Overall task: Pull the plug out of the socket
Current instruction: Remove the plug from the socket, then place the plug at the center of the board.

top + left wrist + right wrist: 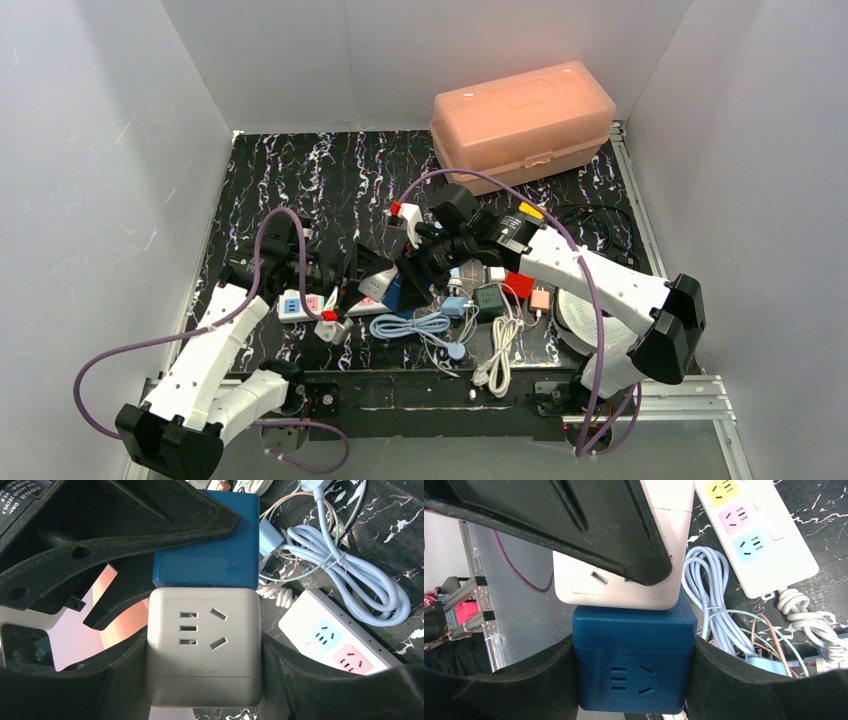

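Note:
A white cube socket and a blue cube plug sit pressed face to face, joined, held above the table. My left gripper is shut on the white cube, with a black finger flat against each side. My right gripper is shut on the blue cube the same way. In the top view the two grippers meet at mid-table, the left gripper and the right gripper with the white cube and the blue cube between them. The prongs between the cubes are hidden.
A white power strip with pastel outlets lies under the left arm. Coiled light-blue cable, white cable and small green and red adapters crowd the front. A pink lidded box stands at the back right.

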`<state>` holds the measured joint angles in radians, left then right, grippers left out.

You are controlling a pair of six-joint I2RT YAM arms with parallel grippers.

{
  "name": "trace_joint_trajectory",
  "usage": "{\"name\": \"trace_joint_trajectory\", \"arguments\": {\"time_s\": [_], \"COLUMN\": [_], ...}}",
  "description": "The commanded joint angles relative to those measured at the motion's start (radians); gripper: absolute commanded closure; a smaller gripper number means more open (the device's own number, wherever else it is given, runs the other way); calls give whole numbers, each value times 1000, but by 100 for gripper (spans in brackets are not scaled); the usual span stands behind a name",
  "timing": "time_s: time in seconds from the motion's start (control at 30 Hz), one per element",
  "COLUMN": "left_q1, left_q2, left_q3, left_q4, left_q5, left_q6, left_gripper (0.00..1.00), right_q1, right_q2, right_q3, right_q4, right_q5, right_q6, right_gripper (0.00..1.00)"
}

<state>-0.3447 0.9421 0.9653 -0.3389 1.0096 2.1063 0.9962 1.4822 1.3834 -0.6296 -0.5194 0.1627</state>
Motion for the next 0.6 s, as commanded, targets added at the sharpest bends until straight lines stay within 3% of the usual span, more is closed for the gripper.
{"name": "trace_joint_trajectory", "arguments": {"time_s": [0.0, 0.27, 0.57], "left_q1": [62, 81, 124], "left_q2": [40, 84, 100], "left_q3": [61, 58, 29], "left_q4": [-51, -120, -84], "left_q5": [-88, -56, -35], "left_q6": [453, 550, 542], "left_gripper": [100, 100, 100], "right_q1": [36, 48, 50], "right_q2": [-93, -109, -164], "right_q3": [-23, -38, -79], "right_q4": [-266, -295, -305], "right_q5": [-181, -193, -191], "right_q6": [-35, -34, -35], "right_gripper": [99, 99, 99]}}
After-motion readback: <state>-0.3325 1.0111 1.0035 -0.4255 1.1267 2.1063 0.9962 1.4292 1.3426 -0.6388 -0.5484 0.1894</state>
